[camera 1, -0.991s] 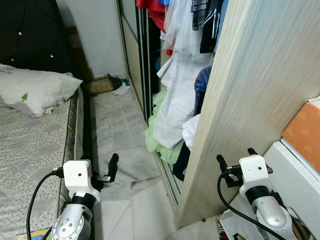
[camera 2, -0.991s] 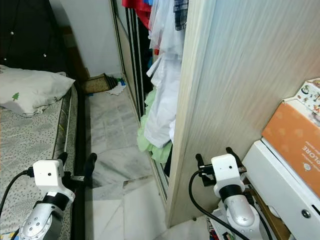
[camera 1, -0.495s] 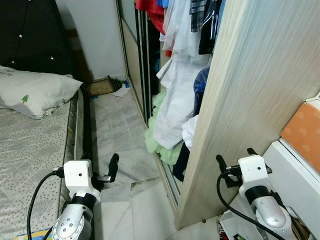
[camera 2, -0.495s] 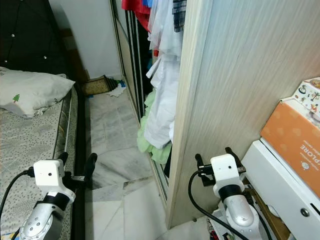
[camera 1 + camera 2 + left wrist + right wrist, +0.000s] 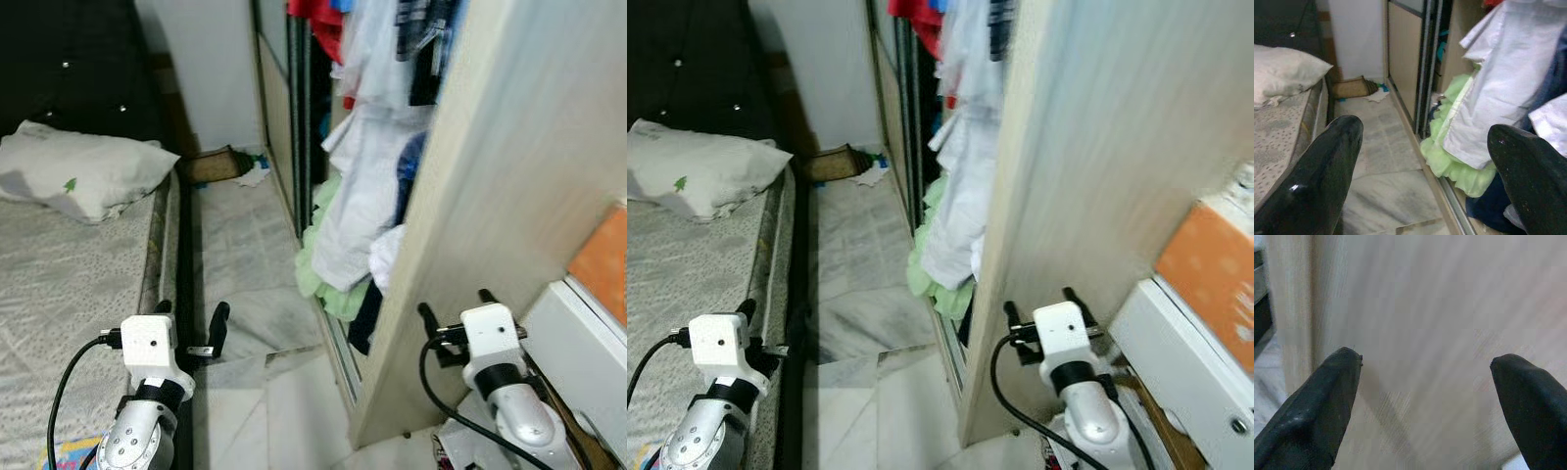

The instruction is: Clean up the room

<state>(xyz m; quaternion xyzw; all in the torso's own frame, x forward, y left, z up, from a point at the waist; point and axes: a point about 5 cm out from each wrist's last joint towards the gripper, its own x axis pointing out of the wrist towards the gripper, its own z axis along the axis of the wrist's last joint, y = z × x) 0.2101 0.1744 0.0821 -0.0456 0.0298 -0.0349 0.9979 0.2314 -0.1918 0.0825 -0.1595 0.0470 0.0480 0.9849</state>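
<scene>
Clothes spill out of an open wardrobe: a white garment (image 5: 358, 225) hangs low, and a pale green one (image 5: 321, 276) bulges out over the door track. Both also appear in the left wrist view, the white garment (image 5: 1498, 107) above the green one (image 5: 1459, 166). A brown mat (image 5: 211, 164) and a crumpled white item (image 5: 253, 177) lie at the far end of the floor. My left gripper (image 5: 191, 321) is open and empty, held low beside the bed. My right gripper (image 5: 454, 305) is open and empty, facing the wardrobe's wooden side panel (image 5: 1425, 308).
A bed (image 5: 69, 284) with a white pillow (image 5: 83, 176) runs along the left. The wardrobe side panel (image 5: 500, 166) stands close on the right, with a white drawer unit (image 5: 588, 352) and an orange box (image 5: 602, 259) beyond. The floor strip between bed and wardrobe is narrow.
The whole picture has shifted to the right and blurred, so the camera has turned. Both grippers stay open in the same pose, and nothing in the room has moved.
</scene>
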